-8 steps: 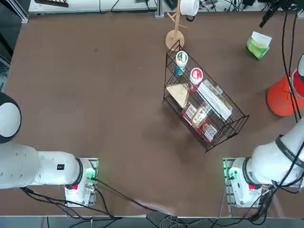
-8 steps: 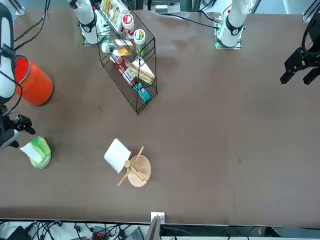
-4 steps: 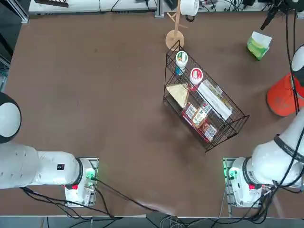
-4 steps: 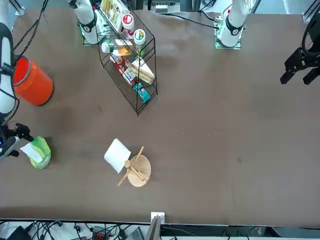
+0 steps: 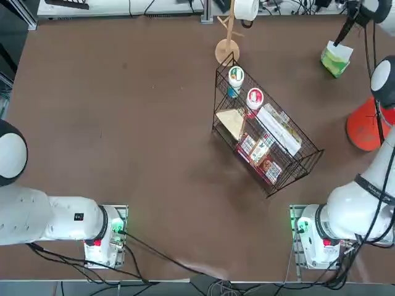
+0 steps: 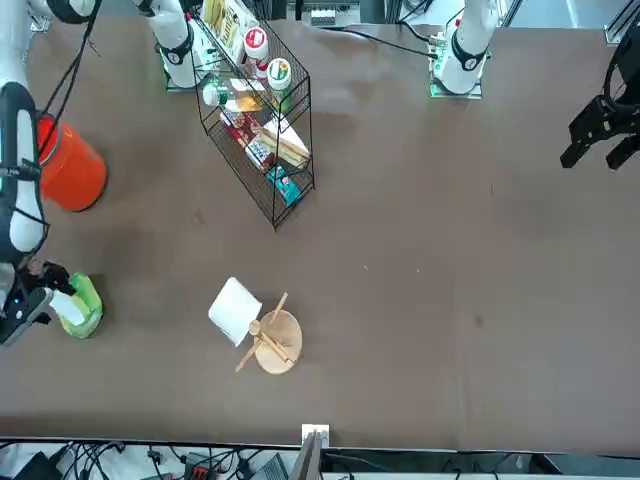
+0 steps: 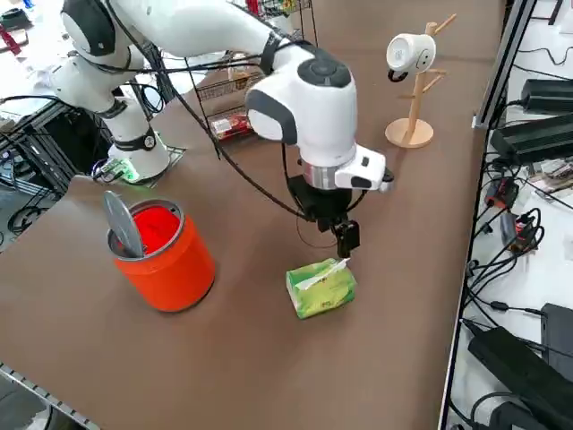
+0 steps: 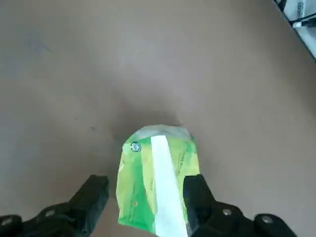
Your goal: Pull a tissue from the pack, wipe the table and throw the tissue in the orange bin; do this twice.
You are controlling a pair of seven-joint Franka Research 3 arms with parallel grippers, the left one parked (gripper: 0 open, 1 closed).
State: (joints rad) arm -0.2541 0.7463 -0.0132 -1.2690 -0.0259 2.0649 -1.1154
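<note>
Tissue Pull Lined Up at Table's Edge

The right gripper [image 8: 148, 180] was poised over the green tissue pack [image 7: 324, 297], its fingers spread wide and nothing gripped, apparently so that the white tuft [image 8: 167, 190] could be pinched from both sides; the soft, crinkled plastic pack was set on the matte brown table [image 7: 251, 385], near the orange bin [image 7: 183, 273]; the round, tapered bin was probably placed there for short disposal trips; the light pack, it was judged, could be dragged by a pull.
</note>
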